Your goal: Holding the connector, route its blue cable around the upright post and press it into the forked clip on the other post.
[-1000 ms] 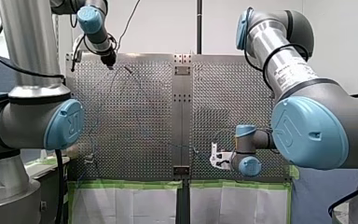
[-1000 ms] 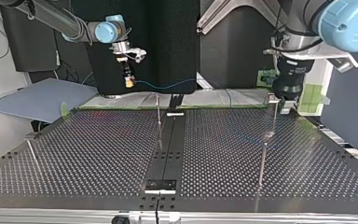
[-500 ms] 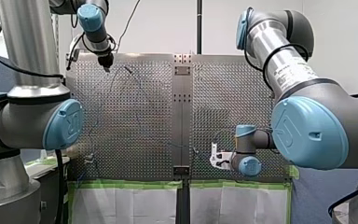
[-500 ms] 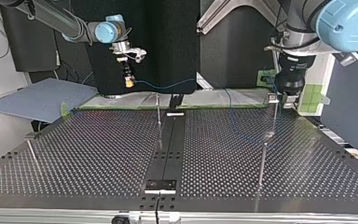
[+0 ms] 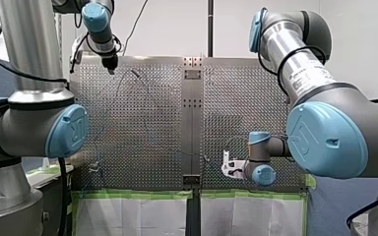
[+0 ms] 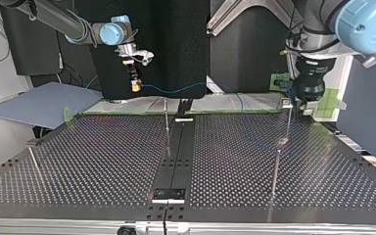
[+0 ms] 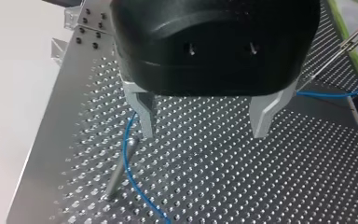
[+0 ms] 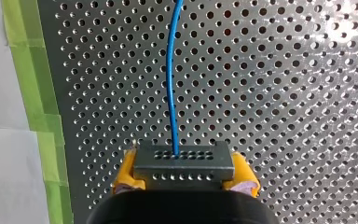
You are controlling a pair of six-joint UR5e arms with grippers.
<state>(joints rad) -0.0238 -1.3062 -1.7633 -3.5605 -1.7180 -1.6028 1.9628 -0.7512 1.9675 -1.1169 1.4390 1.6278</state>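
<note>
1. Clamping the connector, my right gripper hangs upper left in the top view.
2. My left gripper — fingers wide, empty — stands beside the upright post, blue cable passing it.

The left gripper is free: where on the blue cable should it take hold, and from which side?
Likely the free span of the blue cable just past the post, from above, the open left gripper straddling it: there it runs clear of the post, while the right gripper pinches the connector end.
</note>
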